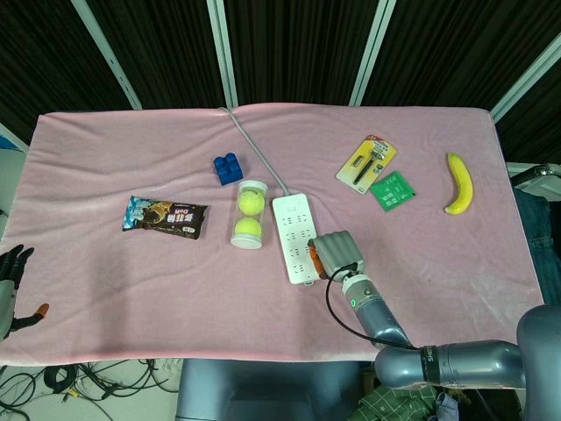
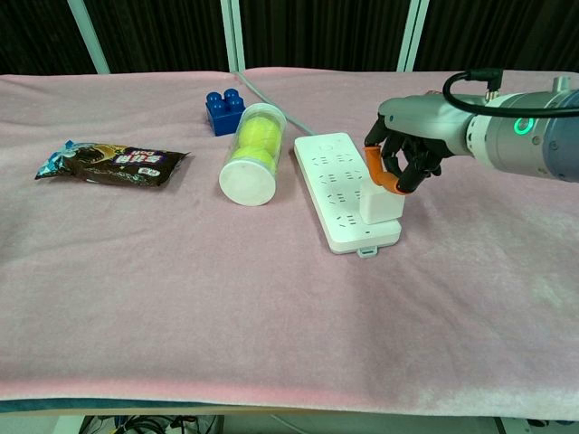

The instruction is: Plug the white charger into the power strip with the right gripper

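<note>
I see the white charger [image 2: 381, 201], a small smooth cube, sitting on the near end of the power strip [image 2: 340, 185], a flat glossy white bar with rows of sockets and a grey cord running off the far edge of the bench [image 2: 271, 298]. The bench is covered in soft pink fleece. My right hand [image 2: 404, 159] is curled over the charger, orange-tipped fingers [image 2: 375, 167] touching its top; I can't tell from either view whether they grip it or only press. In the head view the hand covers the charger completely, and the prongs are hidden. My left hand [image 1: 12, 289] is at the bench's left edge, cut off by the frame, dark fingers spread, holding nothing. Also here: clear plastic tube with two fuzzy tennis balls [image 2: 251, 155], blue knobbed brick [image 2: 223, 110], crinkly snack wrapper [image 2: 113, 163], banana [image 1: 458, 183], carded tool pack [image 1: 366, 163], green packet [image 1: 392, 191].
</note>
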Controlling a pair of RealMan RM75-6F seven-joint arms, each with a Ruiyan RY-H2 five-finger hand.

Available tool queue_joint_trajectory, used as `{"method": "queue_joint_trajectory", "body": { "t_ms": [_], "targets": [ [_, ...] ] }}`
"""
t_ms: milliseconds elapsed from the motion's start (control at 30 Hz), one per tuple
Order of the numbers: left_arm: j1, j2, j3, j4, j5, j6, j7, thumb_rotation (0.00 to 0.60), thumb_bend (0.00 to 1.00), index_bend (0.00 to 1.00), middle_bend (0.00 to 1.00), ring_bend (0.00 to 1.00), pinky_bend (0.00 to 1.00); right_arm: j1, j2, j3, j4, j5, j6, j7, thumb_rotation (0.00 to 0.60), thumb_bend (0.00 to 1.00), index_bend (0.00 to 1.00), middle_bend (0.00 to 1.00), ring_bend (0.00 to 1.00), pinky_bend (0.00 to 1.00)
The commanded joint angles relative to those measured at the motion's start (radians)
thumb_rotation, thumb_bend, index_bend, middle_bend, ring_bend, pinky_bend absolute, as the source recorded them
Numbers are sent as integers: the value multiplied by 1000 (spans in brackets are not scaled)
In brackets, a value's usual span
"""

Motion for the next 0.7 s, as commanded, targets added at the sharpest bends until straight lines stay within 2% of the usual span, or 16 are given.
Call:
{"method": "queue_joint_trajectory", "body": {
  "t_ms": [33, 367, 700],
  "targets": [
    [0, 0, 0, 0, -1, 0, -1, 600, 244, 0, 0, 0, 108, 1, -9, -1, 12, 1, -2, 0, 600, 517, 688, 628, 715, 632],
    [-1, 2, -1, 0, -4, -4, -2, 600, 244, 0, 0, 0, 117, -2, -25, -14, 44, 22, -32, -1, 600, 517, 688, 628, 716, 676],
    [-1, 2, -1, 0, -3, -3, -3, 600, 244, 0, 0, 0, 118, -7, -19, -19, 51, 42, -56, 10, 600, 517, 691, 654, 738, 676]
  ]
}}
